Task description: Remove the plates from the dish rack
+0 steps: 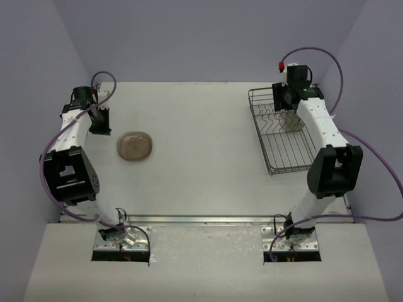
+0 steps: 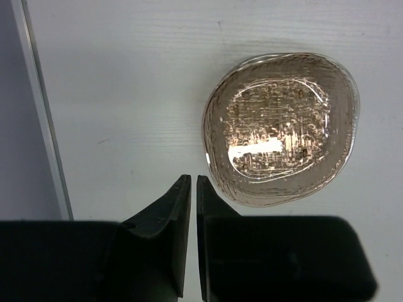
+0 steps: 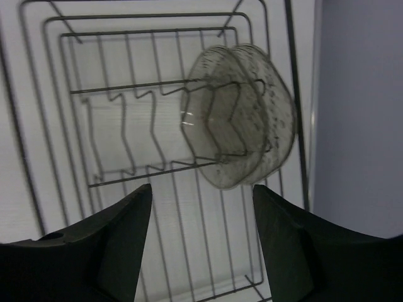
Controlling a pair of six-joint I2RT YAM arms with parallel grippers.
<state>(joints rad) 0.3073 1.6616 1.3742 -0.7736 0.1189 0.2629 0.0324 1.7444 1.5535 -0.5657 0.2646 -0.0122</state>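
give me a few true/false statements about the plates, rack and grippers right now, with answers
1. The left gripper is shut with nothing in it. True.
2. The right gripper is clamped on a plate. False: its jaws stand open over the dish rack, holding nothing.
3. A brownish plate lies flat on the table. True.
4. The dish rack is empty. False: two clear plates stand upright between its prongs.
5. The dish rack sits on the left arm's side. False: it is on the right arm's side.
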